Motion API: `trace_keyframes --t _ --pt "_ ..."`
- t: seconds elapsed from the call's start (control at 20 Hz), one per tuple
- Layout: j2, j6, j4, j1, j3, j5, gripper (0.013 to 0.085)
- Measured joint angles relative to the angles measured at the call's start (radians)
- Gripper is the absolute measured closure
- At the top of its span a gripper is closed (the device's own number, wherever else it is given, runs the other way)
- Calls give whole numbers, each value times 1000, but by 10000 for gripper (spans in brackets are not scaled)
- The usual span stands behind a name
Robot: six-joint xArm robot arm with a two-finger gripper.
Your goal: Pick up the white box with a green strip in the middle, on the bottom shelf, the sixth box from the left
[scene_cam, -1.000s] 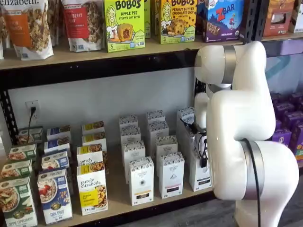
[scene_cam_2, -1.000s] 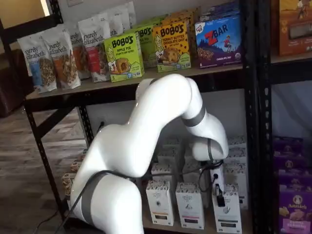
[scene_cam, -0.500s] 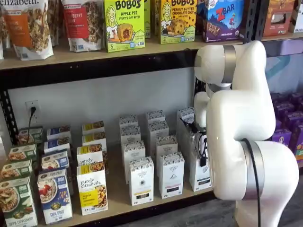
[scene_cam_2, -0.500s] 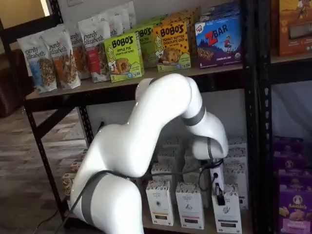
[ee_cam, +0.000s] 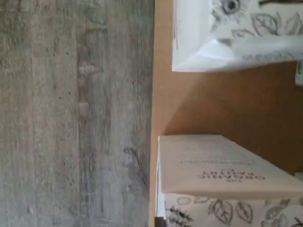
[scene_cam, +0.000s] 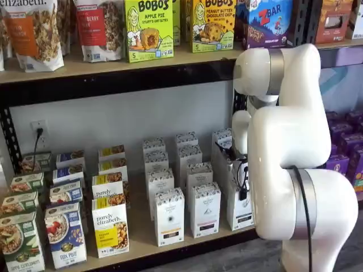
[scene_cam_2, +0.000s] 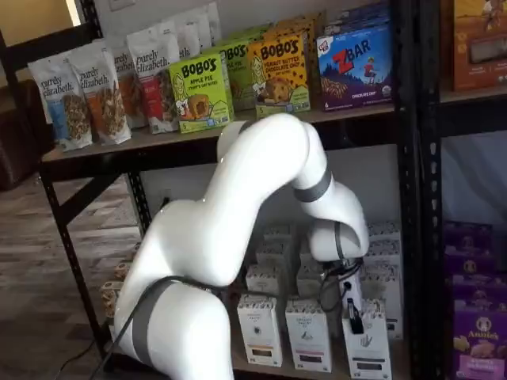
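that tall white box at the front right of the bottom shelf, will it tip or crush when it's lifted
The white box looks like a tall, narrow carton, so it would probably tip under a sideways nudge. The gripper is shut on its top edge; thin card there may dent somewhat. It likely lifts lightly, though its weight can't be judged.

wrist: close, down | shelf views: frontal, share bottom shelf (scene_cam: pixel 142 238)
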Motion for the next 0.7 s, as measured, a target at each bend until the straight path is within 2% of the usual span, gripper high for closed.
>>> trace_keyframes --t 0.2,0.45,0.55,0.6,0.7 --pt "-56 42 -39 2 92 -43 490" --pt "-163 140 -122 17 255 -92 490" --pt "-218 146 -116 28 331 -111 490" --pt "-250 134 -96 35 370 -116 490" --pt "-319 78 -19 50 451 -121 490"
